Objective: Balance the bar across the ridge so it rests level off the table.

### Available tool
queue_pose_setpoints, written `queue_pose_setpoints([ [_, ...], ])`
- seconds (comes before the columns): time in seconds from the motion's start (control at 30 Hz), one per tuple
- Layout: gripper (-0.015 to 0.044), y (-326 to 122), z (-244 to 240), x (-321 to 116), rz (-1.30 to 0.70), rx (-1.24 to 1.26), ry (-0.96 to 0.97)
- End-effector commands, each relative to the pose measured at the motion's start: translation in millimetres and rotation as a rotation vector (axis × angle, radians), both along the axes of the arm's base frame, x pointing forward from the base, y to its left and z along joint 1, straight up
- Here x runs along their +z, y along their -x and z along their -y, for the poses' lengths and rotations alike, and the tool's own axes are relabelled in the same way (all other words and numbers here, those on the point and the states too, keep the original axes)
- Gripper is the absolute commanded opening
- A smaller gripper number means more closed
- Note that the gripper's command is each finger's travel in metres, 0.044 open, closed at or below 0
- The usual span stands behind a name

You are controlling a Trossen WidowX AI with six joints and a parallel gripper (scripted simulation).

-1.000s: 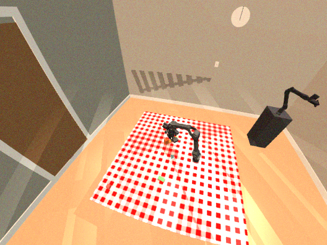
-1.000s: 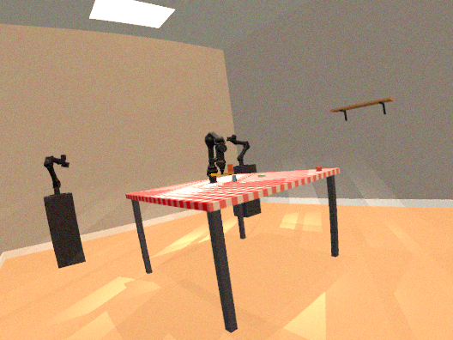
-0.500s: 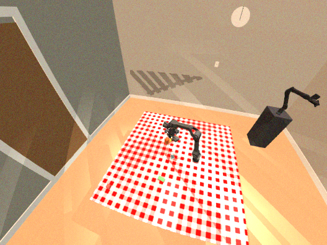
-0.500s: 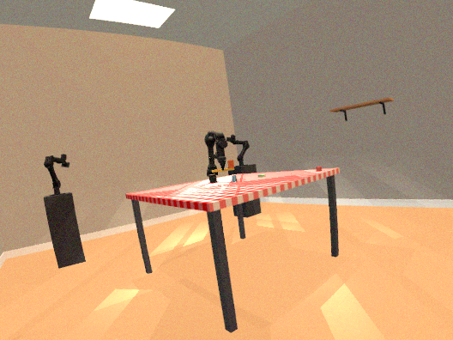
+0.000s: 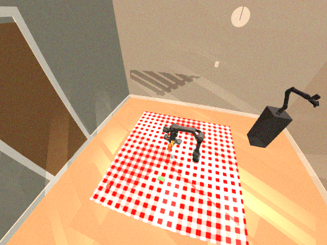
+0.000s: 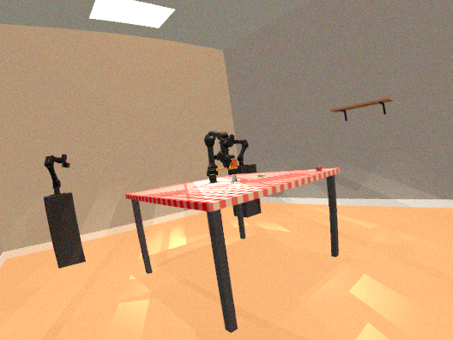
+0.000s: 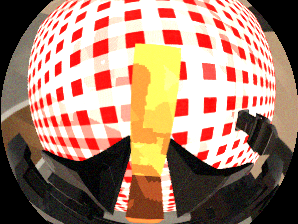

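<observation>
Gripper clamped on the orange bar, jaws partly closed around its near end, bar held off the checked table. Looks stiff and light; an end grip will lever it, mid-length is better for balancing. Arm elbow-up, wrist pointing down. Ridge is probably the small pale piece just near of the gripper; hard to confirm.

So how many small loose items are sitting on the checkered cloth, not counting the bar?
3: a pale blue piece just in front of the claw, a green block nearer the middle, and a dark red one by the cloth's left edge. The arm may hide others.
</observation>
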State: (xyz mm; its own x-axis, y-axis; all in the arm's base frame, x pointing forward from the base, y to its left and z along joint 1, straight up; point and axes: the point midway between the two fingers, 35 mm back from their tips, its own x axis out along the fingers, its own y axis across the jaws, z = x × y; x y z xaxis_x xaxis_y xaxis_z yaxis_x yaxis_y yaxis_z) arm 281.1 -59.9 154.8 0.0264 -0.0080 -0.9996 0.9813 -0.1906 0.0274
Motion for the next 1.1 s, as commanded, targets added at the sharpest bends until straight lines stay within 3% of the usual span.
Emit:
queue_pose_setpoints([
  [0.0, 0.0, 7, -12, 0, 0.003, 0.117, 0.001],
  [0.47, 0.0, 21, -55, -3, 0.0, 0.597, 0.009],
  [1.07, 0.0, 17, -57, -28, 0.0, 0.604, 0.009],
])
